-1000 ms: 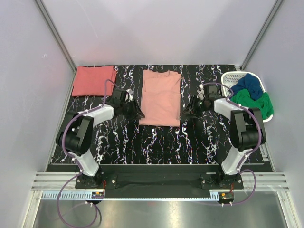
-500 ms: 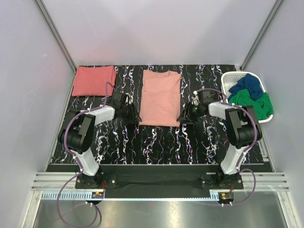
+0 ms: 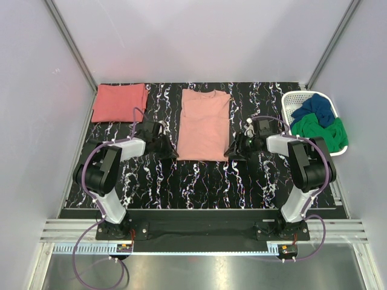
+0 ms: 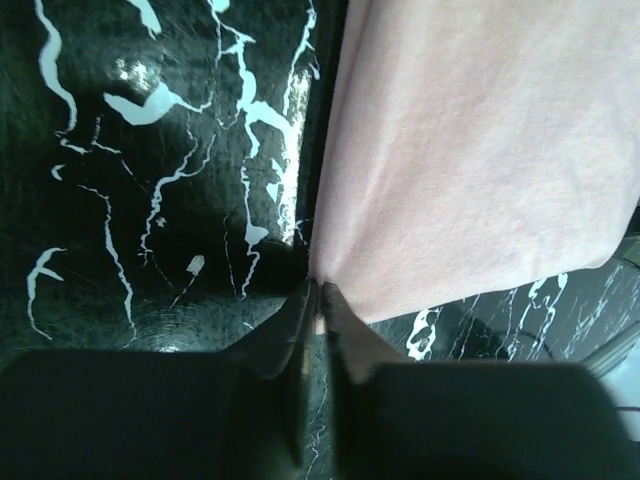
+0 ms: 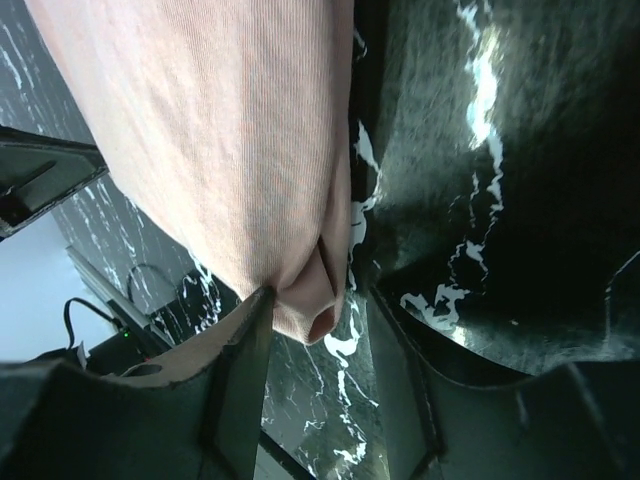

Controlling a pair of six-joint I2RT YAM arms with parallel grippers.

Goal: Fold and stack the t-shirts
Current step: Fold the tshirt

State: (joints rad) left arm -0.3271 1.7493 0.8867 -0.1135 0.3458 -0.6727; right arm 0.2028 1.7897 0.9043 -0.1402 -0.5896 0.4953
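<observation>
While the left gripper (image 4: 317, 291) pinches the near-left hem corner of the salmon-pink t-shirt (image 3: 205, 124), spread mid-table (image 3: 199, 181), the right gripper (image 5: 318, 295) straddles the other near corner, jaws parted, apparently readying a 2-armed lift to fold it.

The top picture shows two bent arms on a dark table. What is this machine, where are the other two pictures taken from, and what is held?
It is a robot with two arms. The top picture looks down from above; the other two come from cameras on the wrists. On the table lie a pink shirt, a folded red shirt and a basket of clothes. The left pincer is shut on the pink shirt's near corner. The right pincer is open, with the other near corner between its fingers.
</observation>
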